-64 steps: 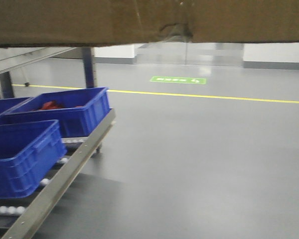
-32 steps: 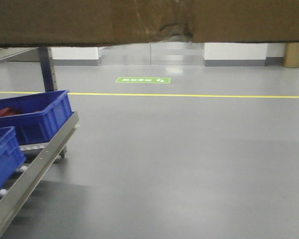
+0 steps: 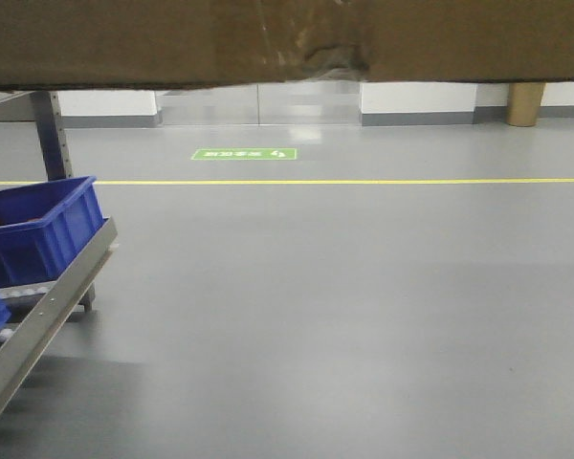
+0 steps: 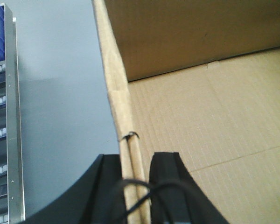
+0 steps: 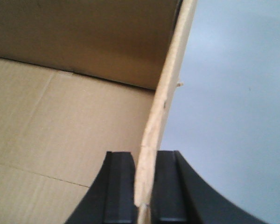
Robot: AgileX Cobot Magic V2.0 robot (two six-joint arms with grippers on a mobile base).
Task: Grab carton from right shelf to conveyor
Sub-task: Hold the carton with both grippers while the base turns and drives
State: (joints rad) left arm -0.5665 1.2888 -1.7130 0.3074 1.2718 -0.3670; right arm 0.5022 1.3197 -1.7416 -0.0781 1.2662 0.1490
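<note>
Carton (image 3: 172, 38): carried further from the shelf (image 3: 48, 308) than a second ago; raised, spanning the front view's top edge.
Left claw (image 4: 136, 163): clamped on the carton's left wall, one finger inside.
Right claw (image 5: 144, 158): clamped on its right wall.
Blue bin (image 3: 38, 225): on the shelf, far left.
Floor (image 3: 364, 287): grey, yellow line.

Ahead of me the smooth grey floor (image 3: 344, 316) stretches away, crossed far off by a yellow line (image 3: 364, 181), with a green floor sign (image 3: 243, 154) just beyond it. A blue plastic bin (image 3: 38, 229) sits near left. Far right, a brown cylinder (image 3: 525, 103) stands by the white wall (image 3: 430, 98).
</note>
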